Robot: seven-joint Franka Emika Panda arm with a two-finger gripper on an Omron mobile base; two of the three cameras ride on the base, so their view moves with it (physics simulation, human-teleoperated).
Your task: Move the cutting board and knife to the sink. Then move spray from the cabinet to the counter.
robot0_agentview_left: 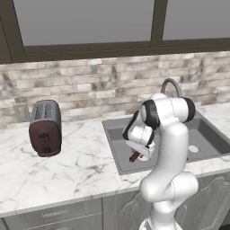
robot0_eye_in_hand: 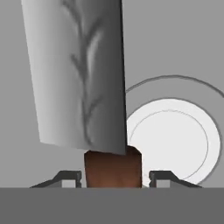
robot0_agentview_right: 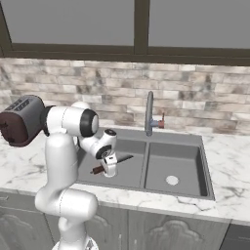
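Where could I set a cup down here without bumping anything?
The marble counter is bare between the toaster and the sink, and again right of the sink. The sink's right basin holds just its drain. The left basin is crowded: the claw hangs there with the knife between its fingertips.

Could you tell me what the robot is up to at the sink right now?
The robot arm has its gripper down in the left basin of the sink with the knife. In the hand view the reddish handle sits between the two fingers, so it looks like the knife is being held. The drain lies just beyond the blade. A toaster stands on the counter to the left.
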